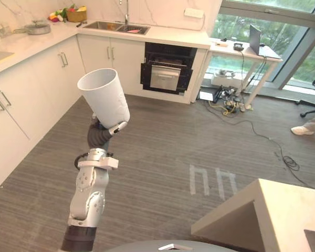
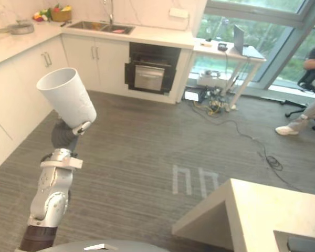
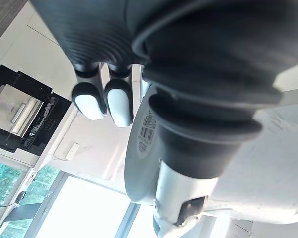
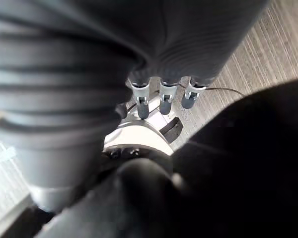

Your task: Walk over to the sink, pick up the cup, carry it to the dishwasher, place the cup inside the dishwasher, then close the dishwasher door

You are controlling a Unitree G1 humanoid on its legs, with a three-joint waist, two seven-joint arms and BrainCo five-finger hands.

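Grips one white cup [image 1: 105, 97] at its base in curled left hand [image 1: 101, 134], mouth tilted upward. Shows one barcode label [image 3: 146, 133] there, print unreadable. Faces one open dishwasher [image 1: 167, 73] well beyond hand. Hangs right hand [image 4: 161, 101] with fingers relaxed.

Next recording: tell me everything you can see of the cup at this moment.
The cup is plain white, tall and tapered, widest at its open mouth, with no handle in sight. It looks like matte plastic or ceramic. What shows of its inside is empty. The left robot hand grips its narrow base with curled fingers and holds it raised above the grey floor, with the mouth tilted up and to the robot's left. A printed label near the base shows in the left wrist view.
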